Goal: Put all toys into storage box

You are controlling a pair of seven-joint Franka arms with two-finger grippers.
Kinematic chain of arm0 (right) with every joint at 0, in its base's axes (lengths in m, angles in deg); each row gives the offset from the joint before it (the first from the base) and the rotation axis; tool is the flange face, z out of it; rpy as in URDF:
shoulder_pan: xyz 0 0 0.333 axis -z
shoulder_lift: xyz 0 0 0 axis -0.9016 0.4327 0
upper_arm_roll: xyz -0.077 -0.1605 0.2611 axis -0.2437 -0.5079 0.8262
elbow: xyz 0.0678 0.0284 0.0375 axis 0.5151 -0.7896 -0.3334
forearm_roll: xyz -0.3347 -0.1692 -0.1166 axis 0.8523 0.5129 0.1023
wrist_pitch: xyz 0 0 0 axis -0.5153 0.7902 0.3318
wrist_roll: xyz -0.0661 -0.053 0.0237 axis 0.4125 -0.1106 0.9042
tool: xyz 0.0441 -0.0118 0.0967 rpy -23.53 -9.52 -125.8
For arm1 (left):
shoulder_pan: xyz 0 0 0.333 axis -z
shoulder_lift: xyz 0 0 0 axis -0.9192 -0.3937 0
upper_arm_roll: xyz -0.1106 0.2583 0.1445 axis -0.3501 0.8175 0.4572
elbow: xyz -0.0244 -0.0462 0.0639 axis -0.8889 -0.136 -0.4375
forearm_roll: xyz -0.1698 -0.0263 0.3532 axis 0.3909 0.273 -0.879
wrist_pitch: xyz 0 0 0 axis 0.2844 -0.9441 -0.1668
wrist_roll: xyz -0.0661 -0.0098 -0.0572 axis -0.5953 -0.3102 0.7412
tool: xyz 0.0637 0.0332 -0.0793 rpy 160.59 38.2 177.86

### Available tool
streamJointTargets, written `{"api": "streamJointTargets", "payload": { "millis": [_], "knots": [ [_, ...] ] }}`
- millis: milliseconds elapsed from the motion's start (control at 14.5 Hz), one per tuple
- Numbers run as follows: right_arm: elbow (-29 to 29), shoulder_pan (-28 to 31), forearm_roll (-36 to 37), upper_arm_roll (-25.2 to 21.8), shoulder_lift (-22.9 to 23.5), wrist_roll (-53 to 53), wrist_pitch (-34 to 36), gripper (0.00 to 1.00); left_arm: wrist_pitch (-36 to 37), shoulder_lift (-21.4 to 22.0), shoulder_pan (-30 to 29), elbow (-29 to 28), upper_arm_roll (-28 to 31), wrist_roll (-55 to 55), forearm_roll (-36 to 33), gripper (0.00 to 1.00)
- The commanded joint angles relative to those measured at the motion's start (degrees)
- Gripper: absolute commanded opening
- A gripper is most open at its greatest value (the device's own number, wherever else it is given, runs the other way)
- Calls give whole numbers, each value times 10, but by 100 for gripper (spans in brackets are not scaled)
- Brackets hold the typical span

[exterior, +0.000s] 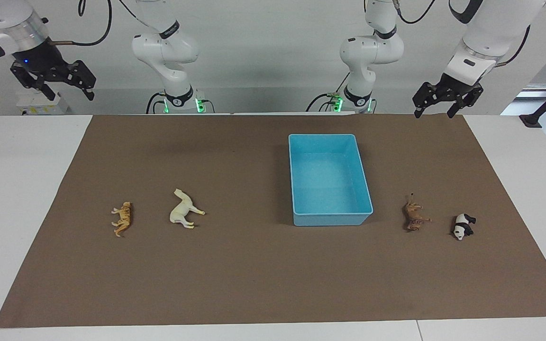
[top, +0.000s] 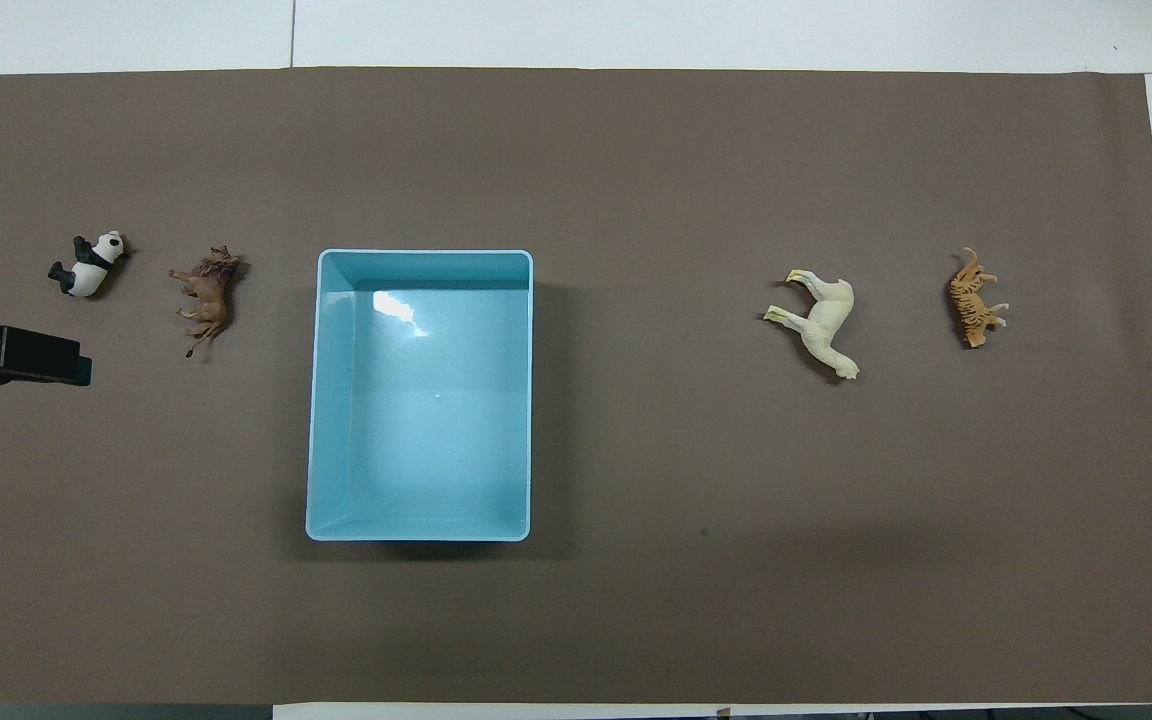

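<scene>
The storage box (exterior: 332, 219) (top: 331, 400), a light blue bin, stands empty on the mat. All the toys lie on their sides on the mat. The tiger (exterior: 122, 218) (top: 974, 300) and the horse (exterior: 185, 209) (top: 821, 322) lie toward the right arm's end. The lion (exterior: 414, 216) (top: 208, 295) and the panda (exterior: 462, 226) (top: 91, 265) lie toward the left arm's end. My left gripper (exterior: 435, 112) (top: 36, 357) hangs open and empty over the mat at its own end. My right gripper (exterior: 69, 92) is raised, open and empty, over the white table beside the mat.
A brown mat (exterior: 254, 274) covers most of the white table (exterior: 17, 189). Both arm bases (exterior: 178, 97) (exterior: 358, 97) stand at the table's edge by the robots. A black clamp (exterior: 531, 121) sits at the left arm's end.
</scene>
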Motion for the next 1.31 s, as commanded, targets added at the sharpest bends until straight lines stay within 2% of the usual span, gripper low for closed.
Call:
{"api": "streamJointTargets", "payload": {
  "millis": [0,346,691,968,1244],
  "knots": [
    [-4,3,2,1,-6,5,4,100,5,15,-3,-13,0,-9,1,100],
    [-7,3,3,1,-7,8,2,100,5,15,-4,-13,0,-9,0,100],
    [-36,13,10,-1,-21,4,-17,100,5,15,-4,-13,0,-9,0,100],
    [-190,11,10,-1,-73,3,-145,100,5,15,-3,-13,0,-9,0,100],
    [-251,10,10,0,-51,2,-220,100,-3,15,-2,-13,-2,-6,0,100]
  ]
}}
